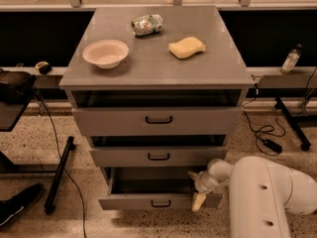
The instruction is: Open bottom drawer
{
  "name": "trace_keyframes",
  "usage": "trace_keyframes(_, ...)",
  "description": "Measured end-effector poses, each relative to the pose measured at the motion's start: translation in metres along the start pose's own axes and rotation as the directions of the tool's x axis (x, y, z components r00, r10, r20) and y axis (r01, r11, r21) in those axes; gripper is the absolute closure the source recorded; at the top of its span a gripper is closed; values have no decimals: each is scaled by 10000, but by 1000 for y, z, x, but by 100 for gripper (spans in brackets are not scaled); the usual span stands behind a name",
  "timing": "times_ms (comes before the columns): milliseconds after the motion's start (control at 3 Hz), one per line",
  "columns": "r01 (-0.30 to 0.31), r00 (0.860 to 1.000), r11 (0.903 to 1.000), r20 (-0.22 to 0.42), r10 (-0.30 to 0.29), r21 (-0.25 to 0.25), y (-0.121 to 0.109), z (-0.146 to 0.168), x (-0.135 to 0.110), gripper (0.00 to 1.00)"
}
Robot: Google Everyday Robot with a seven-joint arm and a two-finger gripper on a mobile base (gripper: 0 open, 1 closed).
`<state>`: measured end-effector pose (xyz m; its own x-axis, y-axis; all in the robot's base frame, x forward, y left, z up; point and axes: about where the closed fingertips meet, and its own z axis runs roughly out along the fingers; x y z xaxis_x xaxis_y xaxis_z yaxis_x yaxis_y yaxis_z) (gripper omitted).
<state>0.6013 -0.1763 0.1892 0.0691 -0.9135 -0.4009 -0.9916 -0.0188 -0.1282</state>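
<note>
The gripper (198,195) is being held at the right end of the bottom drawer (133,202), by its front panel; it is spread wide open. The drawer is being shown pulled partway out, lowest in the grey cabinet (158,71). A white bowl (105,52), a crumpled can (147,24) and a yellow sponge (186,47) are being carried on the cabinet top. Speckled flooring (29,148) is being seen around the cabinet.

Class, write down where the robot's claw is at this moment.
In the camera view the claw is low and right of centre, at the right end of the open bottom drawer, below the middle drawer.
</note>
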Motion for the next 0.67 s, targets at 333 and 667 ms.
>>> trace_keyframes(333,0,10000,10000,0,0,-2,0,0,0,0)
trace_keyframes(667,100,9998,9986,-146,-107,-511,11,8,2,0)
